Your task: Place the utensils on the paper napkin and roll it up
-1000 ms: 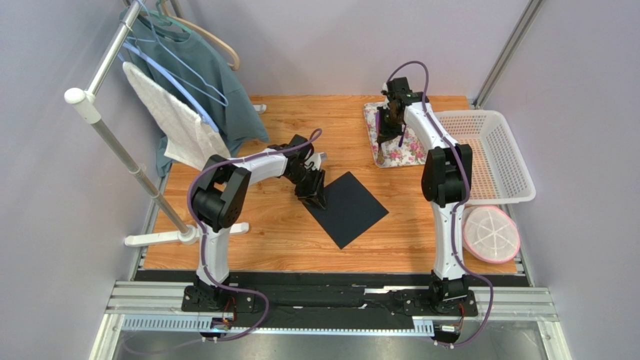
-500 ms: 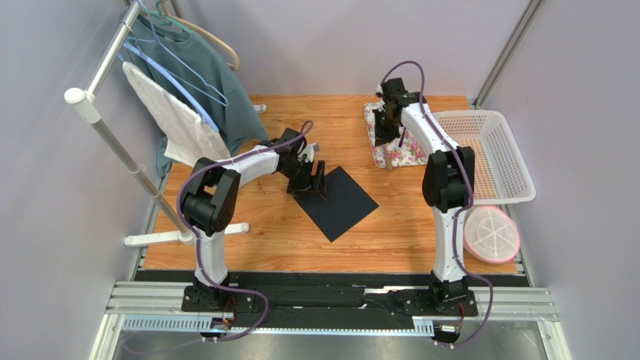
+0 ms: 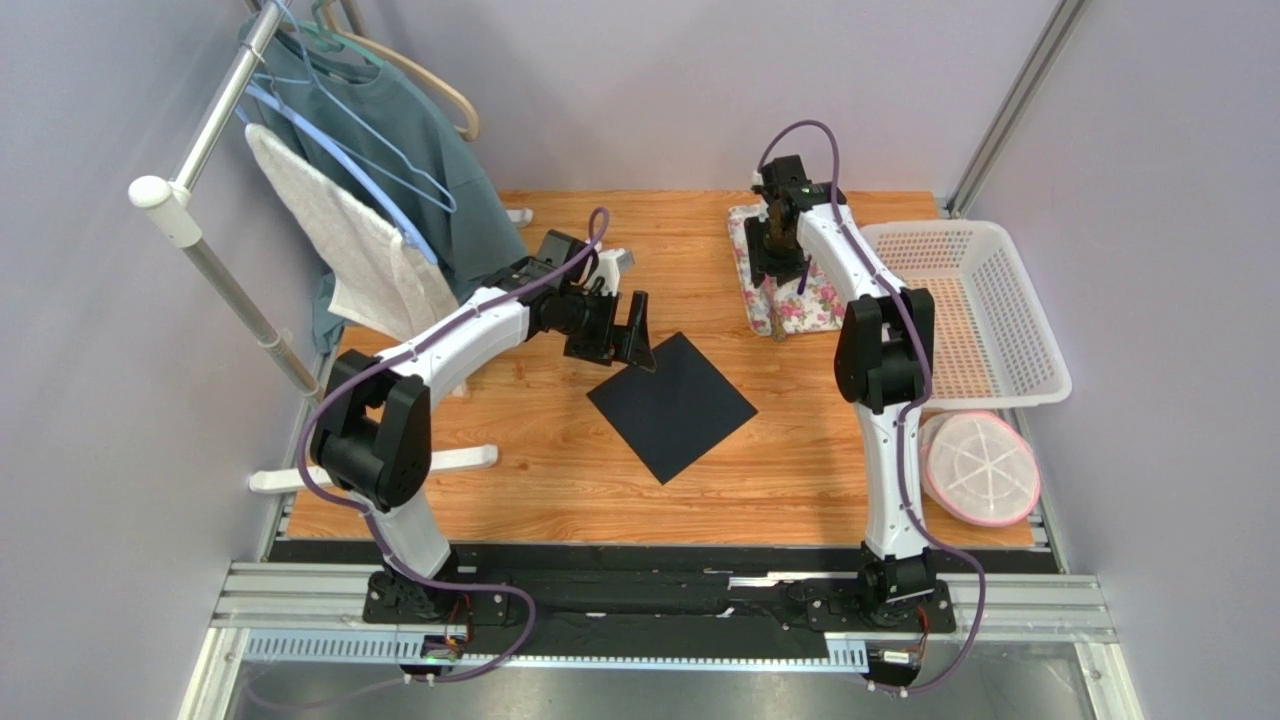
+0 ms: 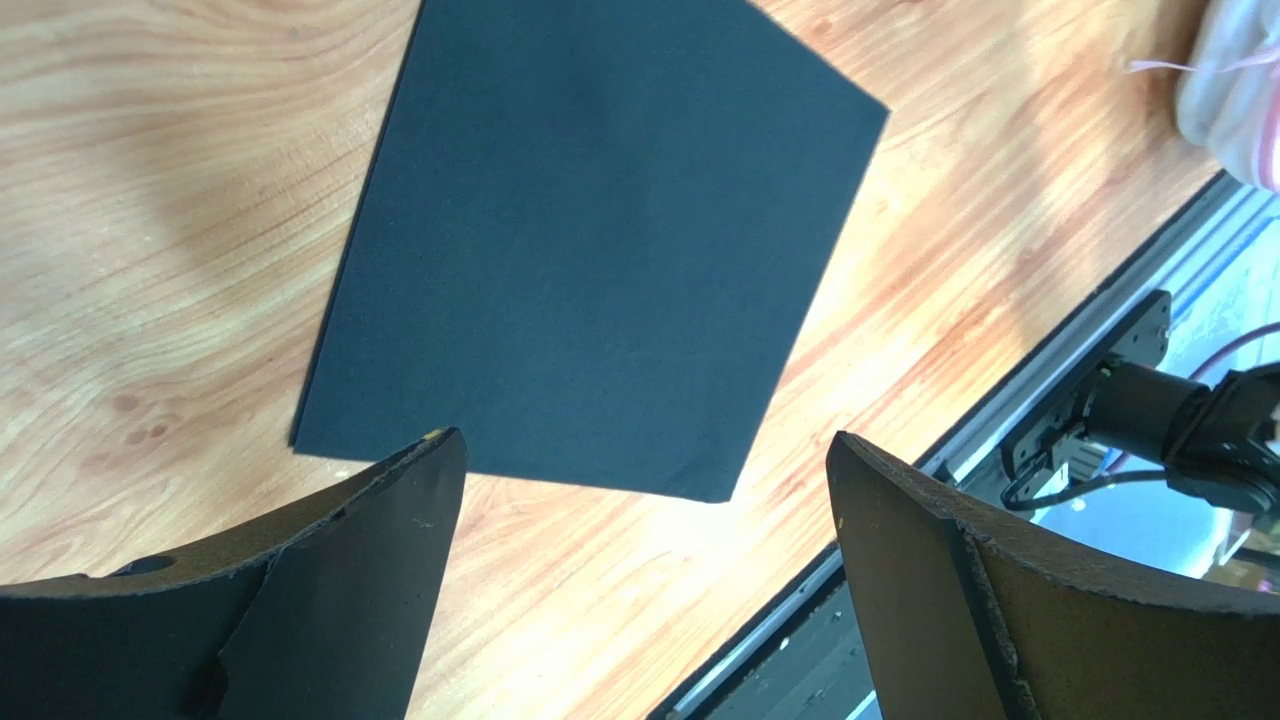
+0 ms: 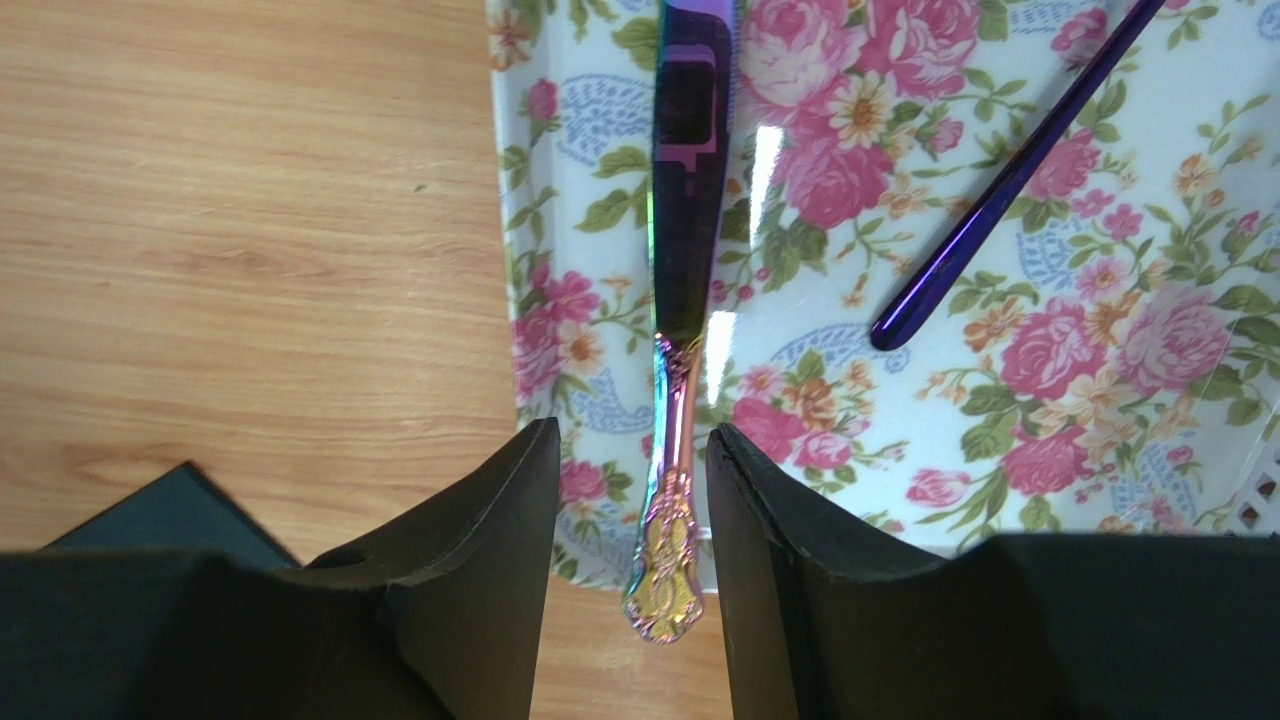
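Top view bright and even, diffuse overhead light, faint soft shadows under the arms on the surface [image 3: 571, 480]; sharp, slight wide-angle bend at the edges. Left wrist view: paper napkin [image 4: 601, 240] flat matte black, soft shadow on the wood at left; left end effector [image 4: 643, 440] dark, slightly soft. Right wrist view: white glare on knife [image 5: 684, 225] and floral mat [image 5: 1052, 375]; right end effector [image 5: 631, 432] underexposed, blurred.

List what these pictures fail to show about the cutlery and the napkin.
- Top view: the right arm covers much of the floral mat, so the cutlery on it cannot be counted.
- Right wrist view: the top edge cuts off the slim purple handle, so it cannot be told as spoon, fork or knife.
- Left wrist view: the top edge cuts off the napkin's far corner.
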`<state>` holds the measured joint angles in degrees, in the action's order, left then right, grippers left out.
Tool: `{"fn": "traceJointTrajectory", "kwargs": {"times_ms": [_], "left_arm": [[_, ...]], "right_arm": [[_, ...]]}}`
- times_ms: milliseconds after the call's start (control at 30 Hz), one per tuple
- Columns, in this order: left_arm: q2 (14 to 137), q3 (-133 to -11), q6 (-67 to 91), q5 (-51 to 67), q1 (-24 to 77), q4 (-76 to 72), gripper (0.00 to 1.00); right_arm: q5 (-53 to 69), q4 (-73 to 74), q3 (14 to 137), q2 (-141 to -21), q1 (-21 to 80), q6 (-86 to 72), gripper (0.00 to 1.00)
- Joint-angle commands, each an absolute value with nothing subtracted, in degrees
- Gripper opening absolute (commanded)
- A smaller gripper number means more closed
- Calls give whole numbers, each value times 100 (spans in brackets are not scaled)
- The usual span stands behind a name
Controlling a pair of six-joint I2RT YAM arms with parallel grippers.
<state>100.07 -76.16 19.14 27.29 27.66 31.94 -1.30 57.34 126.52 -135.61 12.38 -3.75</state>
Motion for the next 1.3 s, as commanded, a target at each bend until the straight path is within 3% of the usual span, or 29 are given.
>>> {"fn": "traceJointTrajectory", "kwargs": {"times_ms": [0, 367, 467, 567, 600, 733, 933, 1267], "left_arm": [[9502, -7761, 1591, 2646, 2795, 3111, 99], [8789, -7770, 1424, 2611, 2804, 3138, 99], [8675, -7769, 1371, 2462, 2804, 3146, 99], [8587, -7761, 1362, 2312, 2804, 3129, 99], [8561, -7761, 1362, 2277, 2804, 3138, 99], [8455, -7848, 1450, 1909, 2804, 3208, 99], [8358, -8059, 1722, 1153, 2769, 3392, 99], [8121, -8060, 2030, 1248, 2610, 3384, 99]], "right_arm": [[-360, 5731, 12990, -13842, 1160, -106, 44], [-88, 5748, 12867, -14159, 1072, -176, 42], [-79, 5739, 12823, -14168, 1072, -246, 31], [-79, 5739, 12788, -14020, 1072, -290, 14], [-79, 5739, 12779, -13949, 1064, -299, 1], [-79, 5713, 12587, -13378, 1072, -500, 0], [527, 5354, 11340, -12069, 1309, -1501, 0], [-69, 5107, 9660, -11224, 2671, -2777, 0]]}}
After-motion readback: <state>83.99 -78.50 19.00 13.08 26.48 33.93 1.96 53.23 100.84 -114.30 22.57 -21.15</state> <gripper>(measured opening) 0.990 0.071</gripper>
